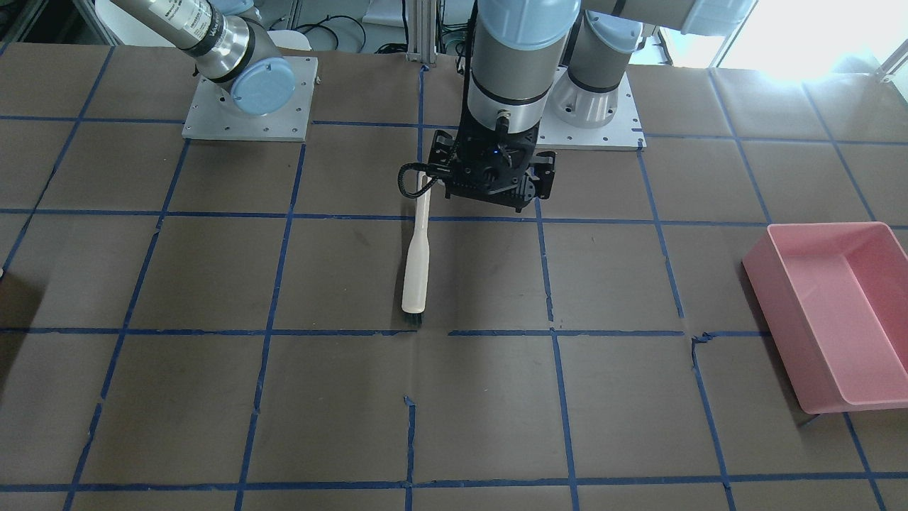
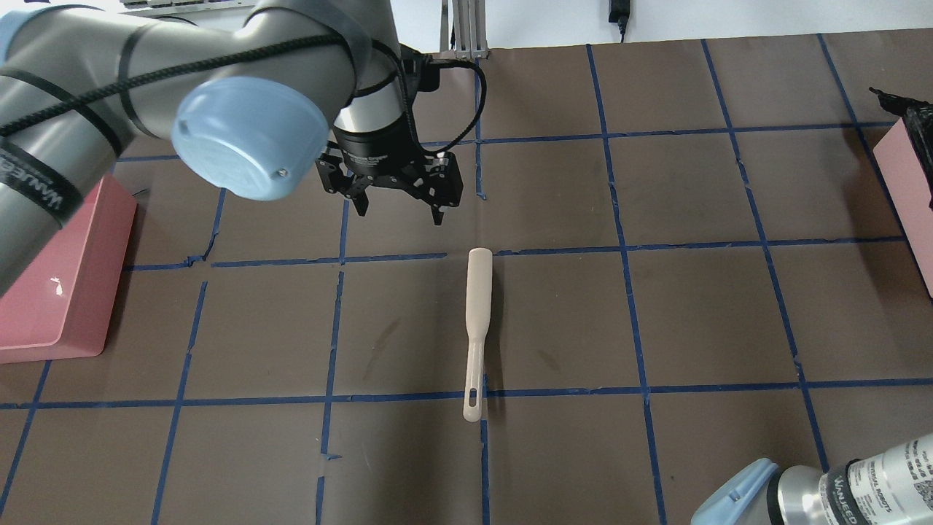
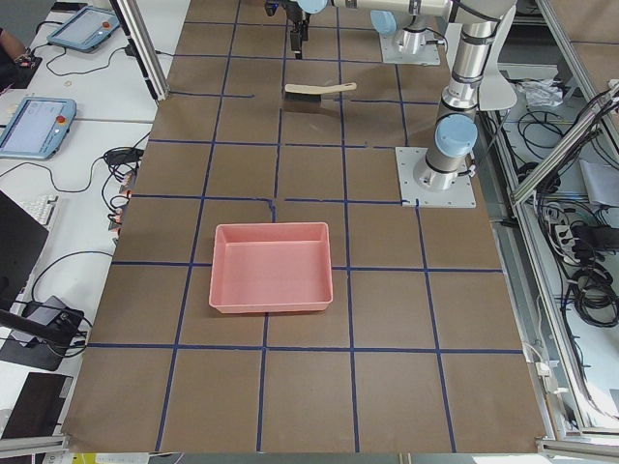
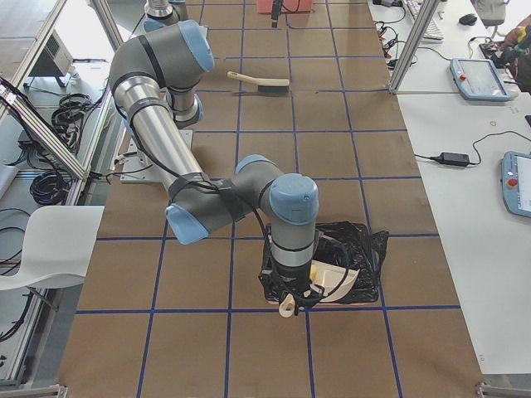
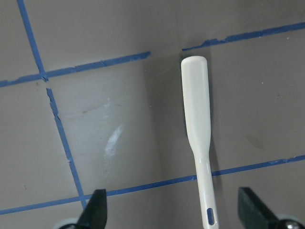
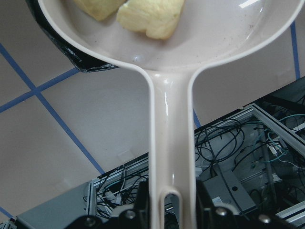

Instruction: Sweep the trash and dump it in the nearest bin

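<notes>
My right gripper (image 6: 172, 202) is shut on the handle of a cream dustpan (image 6: 171, 124). In the pan lie a pale yellow-green chunk (image 6: 152, 16) and a golden-brown chunk (image 6: 97, 7); the orange-brown lump is out of view. The exterior right view shows the pan (image 4: 336, 278) held tilted over a bin lined with a black bag (image 4: 369, 249). My left gripper (image 2: 397, 211) is open and empty, hovering beside the bristle end of a cream brush (image 2: 477, 328) that lies flat on the table. The brush also shows in the left wrist view (image 5: 198, 124).
A pink bin (image 1: 830, 312) stands at the table's end on my left side and also shows in the overhead view (image 2: 65, 277). The brown table is marked with blue tape lines (image 1: 546, 270). The arm bases (image 1: 248, 106) stand at the table's back edge.
</notes>
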Motion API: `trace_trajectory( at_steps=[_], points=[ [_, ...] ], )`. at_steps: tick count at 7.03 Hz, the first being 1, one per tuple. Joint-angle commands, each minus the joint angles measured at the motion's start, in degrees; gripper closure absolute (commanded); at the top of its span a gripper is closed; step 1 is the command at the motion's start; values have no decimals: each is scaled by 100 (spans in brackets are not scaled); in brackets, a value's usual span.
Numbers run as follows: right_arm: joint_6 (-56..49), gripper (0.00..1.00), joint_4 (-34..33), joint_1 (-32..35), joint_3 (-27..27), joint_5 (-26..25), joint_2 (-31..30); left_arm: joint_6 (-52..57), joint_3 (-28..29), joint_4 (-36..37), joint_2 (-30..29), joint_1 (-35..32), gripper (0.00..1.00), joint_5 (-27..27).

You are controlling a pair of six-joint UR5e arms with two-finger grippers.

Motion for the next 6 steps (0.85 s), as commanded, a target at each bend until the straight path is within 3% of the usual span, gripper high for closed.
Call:
trace_trajectory(
  at_steps=[1,4,6],
  points=[
    [-336,100,-200,110,-4,-52,-18,427,92,-81,201,360,0,12],
    [-769,100,-421,180,-21,26,-246,771,-83,-369,693,816,0,126],
    [-332,100,190,399,14,53,-702,825,-75,-415,737,835,0,187]
  ],
)
